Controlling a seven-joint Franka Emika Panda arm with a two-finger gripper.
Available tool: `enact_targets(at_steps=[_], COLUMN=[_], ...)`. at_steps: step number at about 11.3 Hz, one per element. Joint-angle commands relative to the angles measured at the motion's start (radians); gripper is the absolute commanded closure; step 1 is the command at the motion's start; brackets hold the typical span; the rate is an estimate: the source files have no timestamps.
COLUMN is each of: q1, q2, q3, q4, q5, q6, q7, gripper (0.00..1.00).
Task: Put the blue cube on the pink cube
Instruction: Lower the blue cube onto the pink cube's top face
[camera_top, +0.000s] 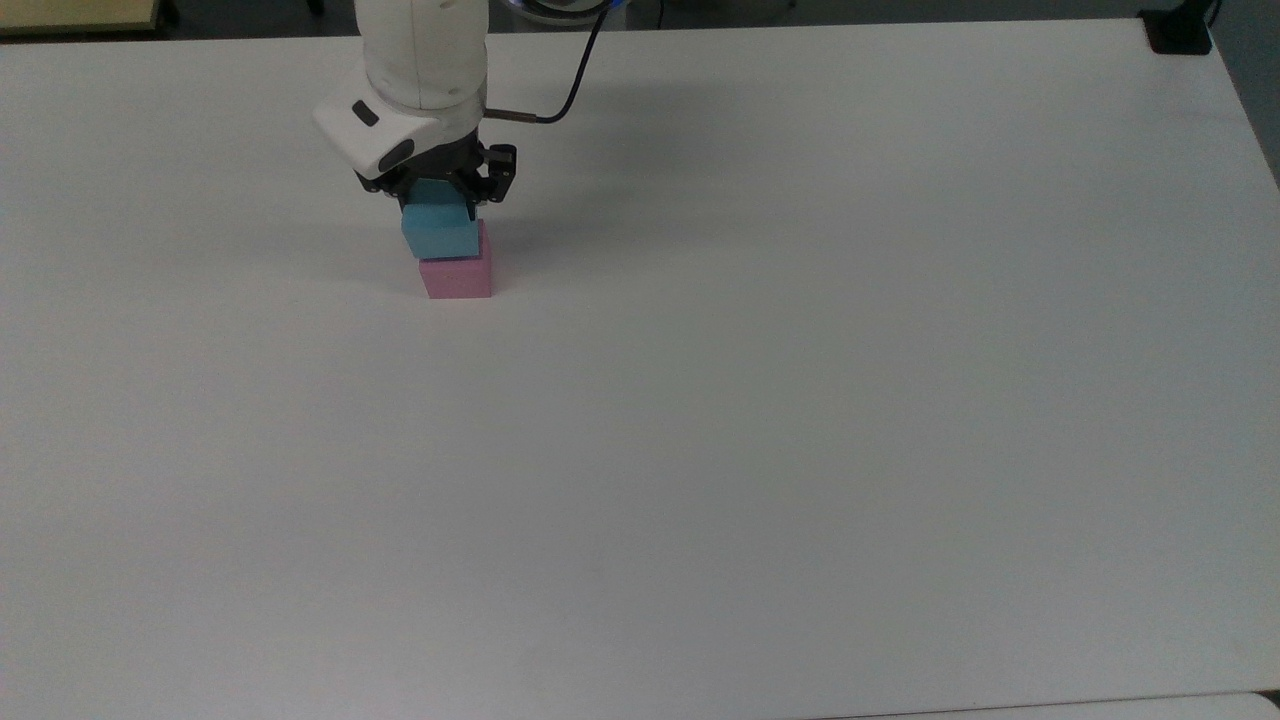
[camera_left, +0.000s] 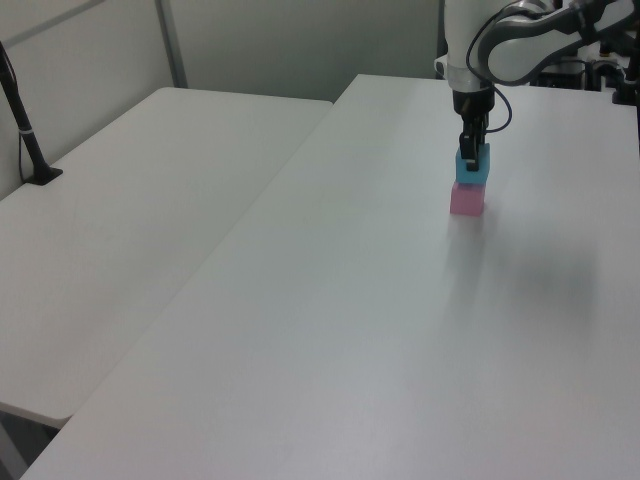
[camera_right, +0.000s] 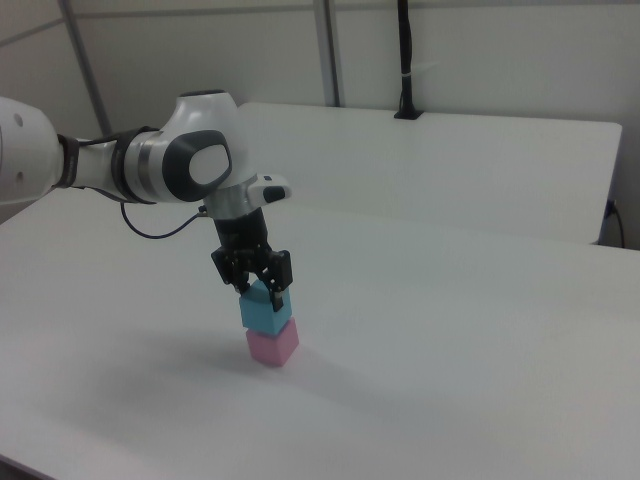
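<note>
One blue cube (camera_right: 265, 312) between fingers (camera_right: 278, 294)

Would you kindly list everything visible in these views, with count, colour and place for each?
blue cube: one, light blue, above the pink cube and seemingly resting on it, held from above.
pink cube: one, pastel pink, on the main table under the blue cube.
main table: one, white, bearing the cubes.
second table: one, white, beside the main table at the left view's left.
black pole: one, on the second table.
cable: one, dark, running off the arm.
robot arm: one, white and grey.
gripper: one, black, jaws closed on the blue cube.
</note>
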Motion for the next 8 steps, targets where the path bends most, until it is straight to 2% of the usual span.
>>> enact_targets(at_steps=[1, 3, 8], q1=[0.012, 0.014, 0.012], q2=[-0.024, -0.017, -0.035], q3=[-0.006, -0.006, -0.006], q4=[-0.048, -0.053, -0.039], q5=[0.009, 0.009, 0.013], q6=[0.060, 0.093, 0.074], q7=[-0.012, 0.014, 0.025], gripper=[0.35, 0.01, 0.00])
